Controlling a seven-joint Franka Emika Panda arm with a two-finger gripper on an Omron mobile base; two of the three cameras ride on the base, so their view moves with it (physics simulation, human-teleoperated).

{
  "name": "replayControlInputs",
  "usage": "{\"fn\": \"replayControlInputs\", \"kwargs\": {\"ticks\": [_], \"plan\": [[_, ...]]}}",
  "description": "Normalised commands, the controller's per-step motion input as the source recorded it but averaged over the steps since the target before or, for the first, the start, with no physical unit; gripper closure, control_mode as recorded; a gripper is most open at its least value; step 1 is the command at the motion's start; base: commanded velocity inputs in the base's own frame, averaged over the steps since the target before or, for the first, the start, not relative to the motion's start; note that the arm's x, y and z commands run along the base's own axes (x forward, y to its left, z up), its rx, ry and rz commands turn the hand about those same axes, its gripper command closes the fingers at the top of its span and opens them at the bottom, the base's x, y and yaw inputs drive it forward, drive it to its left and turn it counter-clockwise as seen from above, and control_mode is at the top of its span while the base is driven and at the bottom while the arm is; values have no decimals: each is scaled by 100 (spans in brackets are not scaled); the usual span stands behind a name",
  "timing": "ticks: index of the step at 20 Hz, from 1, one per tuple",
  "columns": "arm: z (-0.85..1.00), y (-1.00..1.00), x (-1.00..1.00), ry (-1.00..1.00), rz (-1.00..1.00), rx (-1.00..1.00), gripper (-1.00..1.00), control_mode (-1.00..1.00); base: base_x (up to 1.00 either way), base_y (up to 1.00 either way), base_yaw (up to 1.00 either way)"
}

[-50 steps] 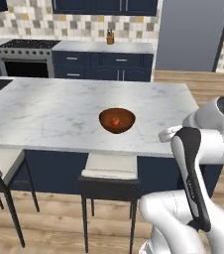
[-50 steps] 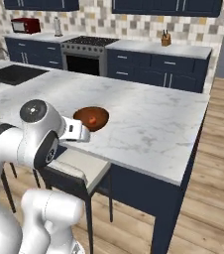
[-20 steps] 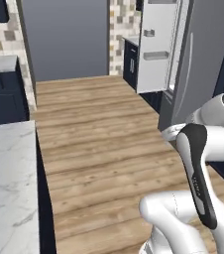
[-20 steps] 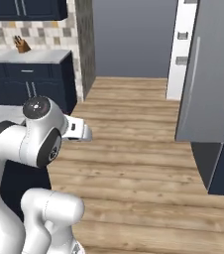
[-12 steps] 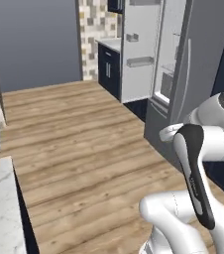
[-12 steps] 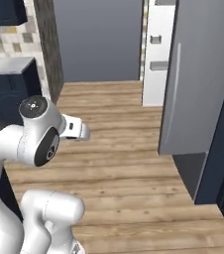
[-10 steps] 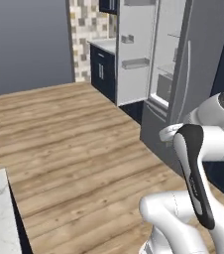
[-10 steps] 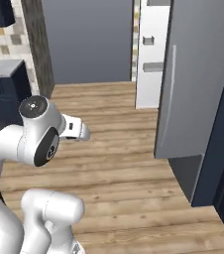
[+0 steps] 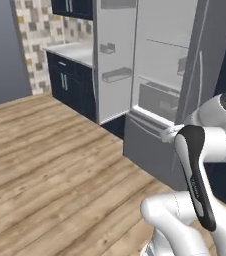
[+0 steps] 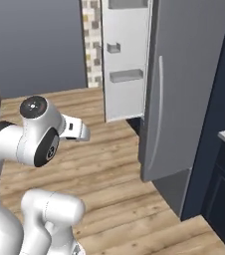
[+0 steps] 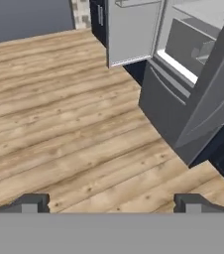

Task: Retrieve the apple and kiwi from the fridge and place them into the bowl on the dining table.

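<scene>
The fridge point(image 9: 155, 95) stood ahead of the robot with both upper doors swung open, its white inside bare to the room and its grey bottom drawer point(image 9: 150, 150) shut. The left door point(image 9: 116, 60) showed small shelf bins on its white inner face; the right door point(image 10: 176, 89) turned its grey outer face and long curved handle point(image 10: 160, 107) toward the right base camera. Pale shelves and a grey crisper showed inside, but whether any fruit lay there could not be told. Navy cabinets point(image 9: 70, 82) with a white top stood just beside the fridge against a tiled wall, and a plank floor point(image 9: 50, 170) ran in front.

The arm was folded close above its base, the hand tipped down toward the floor, with the fridge off to the right of its view. The gripper point(image 11: 111, 202) held nothing, its fingertips point(image 11: 32, 202) wide apart over the floor, well short of the drawer.
</scene>
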Motion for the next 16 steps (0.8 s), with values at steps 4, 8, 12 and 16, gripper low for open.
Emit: {"fn": "replayControlInputs", "kwargs": {"ticks": [4,8,12,16], "plan": [[0,0,0,0,0,0,-100,100,100,54,-45],[0,0,0,0,0,0,-100,100,100,43,-45],[0,0,0,0,0,0,-100,100,99,42,-45],[0,0,0,0,0,0,-100,100,76,25,-46]]}}
